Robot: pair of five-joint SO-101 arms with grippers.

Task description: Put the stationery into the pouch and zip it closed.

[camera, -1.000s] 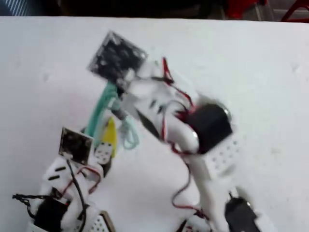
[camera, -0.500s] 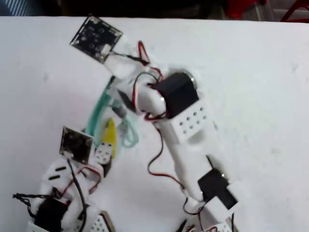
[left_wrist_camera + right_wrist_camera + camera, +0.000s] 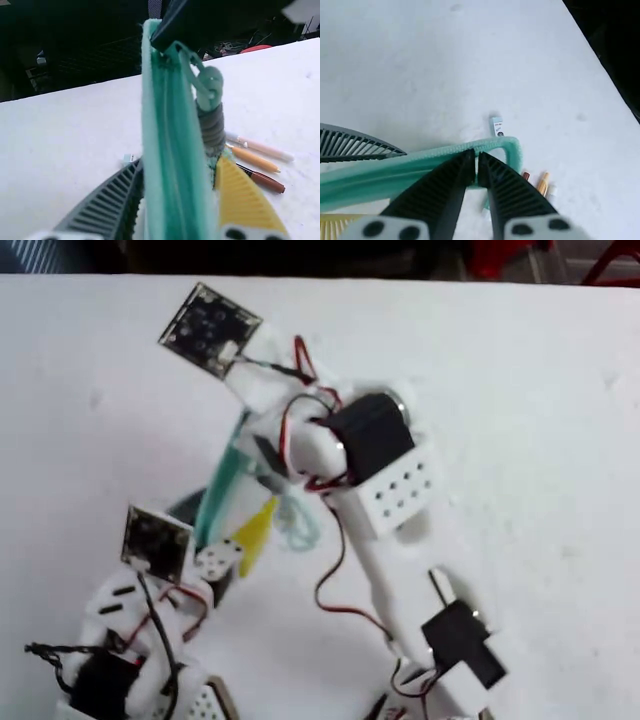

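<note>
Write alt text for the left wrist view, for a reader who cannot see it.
A green pouch stands on edge, clamped in the left gripper, while the right gripper pinches its top edge beside the zip pull. Three pens lie on the white table beyond.

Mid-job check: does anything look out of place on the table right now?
Yes. Three pens lie on the table beside the pouch, not in it, while the left gripper and right gripper both clamp the pouch. Zipping now would likely leave them out.
</note>
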